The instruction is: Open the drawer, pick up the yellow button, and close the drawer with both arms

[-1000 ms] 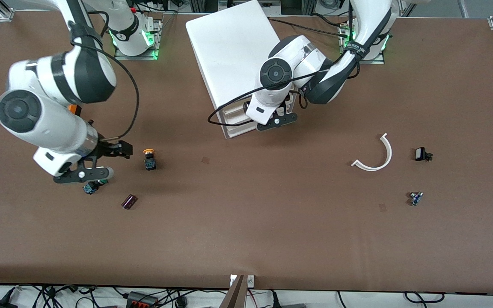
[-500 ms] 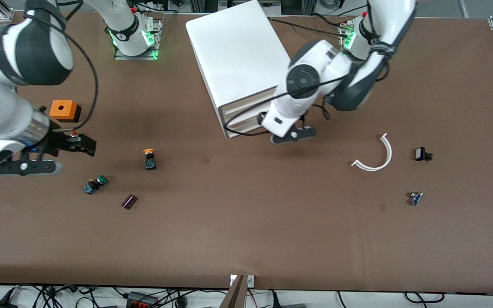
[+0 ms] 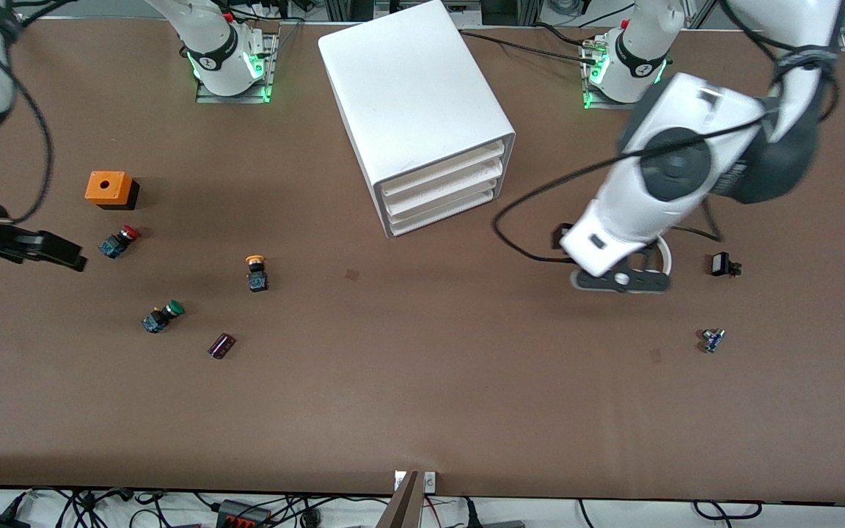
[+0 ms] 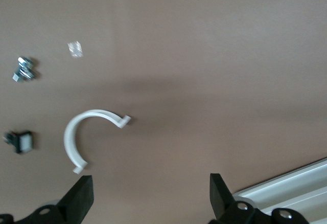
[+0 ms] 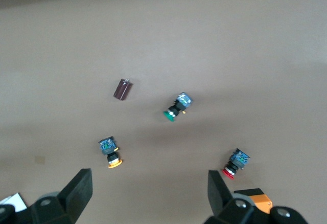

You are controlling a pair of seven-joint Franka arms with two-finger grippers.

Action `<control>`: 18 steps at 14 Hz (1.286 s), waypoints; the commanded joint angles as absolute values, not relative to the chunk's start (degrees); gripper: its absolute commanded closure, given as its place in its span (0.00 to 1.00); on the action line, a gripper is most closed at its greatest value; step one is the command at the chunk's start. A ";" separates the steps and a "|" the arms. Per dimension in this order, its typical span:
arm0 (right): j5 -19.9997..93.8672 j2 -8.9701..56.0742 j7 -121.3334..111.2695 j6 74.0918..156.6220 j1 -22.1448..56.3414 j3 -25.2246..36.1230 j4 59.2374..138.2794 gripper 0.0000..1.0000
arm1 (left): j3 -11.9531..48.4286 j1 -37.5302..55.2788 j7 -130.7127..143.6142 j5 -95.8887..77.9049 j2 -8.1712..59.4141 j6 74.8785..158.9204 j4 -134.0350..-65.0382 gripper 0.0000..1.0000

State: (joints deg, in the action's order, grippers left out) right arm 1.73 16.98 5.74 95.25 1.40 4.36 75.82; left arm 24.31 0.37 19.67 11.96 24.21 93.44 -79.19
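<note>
The white cabinet (image 3: 415, 95) stands mid-table near the robots' bases. Its top drawer (image 3: 443, 167) is pushed in, flush with the two below. The button (image 3: 255, 271), orange-yellow cap on a black body, lies on the table toward the right arm's end, nearer the front camera than the cabinet; the right wrist view also shows the button (image 5: 111, 155). My right gripper (image 3: 63, 257) (image 5: 148, 188) hangs open and empty at the table's edge, beside the red button. My left gripper (image 3: 613, 268) (image 4: 148, 198) is open and empty over bare table beside the white arc.
A red-capped button (image 3: 118, 240), a green-capped button (image 3: 162, 315), a dark cylinder (image 3: 221, 345) and an orange box (image 3: 108, 188) lie toward the right arm's end. A white curved strip (image 4: 82, 137), a small black part (image 3: 723, 265) and a metal part (image 3: 712, 339) lie toward the left arm's end.
The left arm has swung from the cabinet's front to over the white strip. The right arm has drawn back to its table end, uncovering the orange box and red button.
</note>
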 commanded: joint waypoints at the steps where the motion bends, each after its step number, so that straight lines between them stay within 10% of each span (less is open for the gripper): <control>1: 2.64 13.89 2.05 94.75 -3.06 1.24 77.60 0.00 | 21.02 -2.10 7.69 11.43 19.62 91.76 -79.36 0.00; 6: -0.69 11.34 -2.64 95.71 -4.49 0.09 81.20 0.00 | 7.40 -1.23 -13.24 2.64 8.55 93.85 -86.82 0.00; 13: -1.23 3.79 -1.49 99.57 -3.52 0.09 93.50 0.00 | 3.17 -1.23 -11.51 2.20 -1.14 104.84 -97.99 0.00; 18: -1.41 2.20 -2.29 100.19 -3.60 0.09 96.41 0.00 | 3.08 0.35 -10.55 0.00 -4.39 97.12 -99.23 0.00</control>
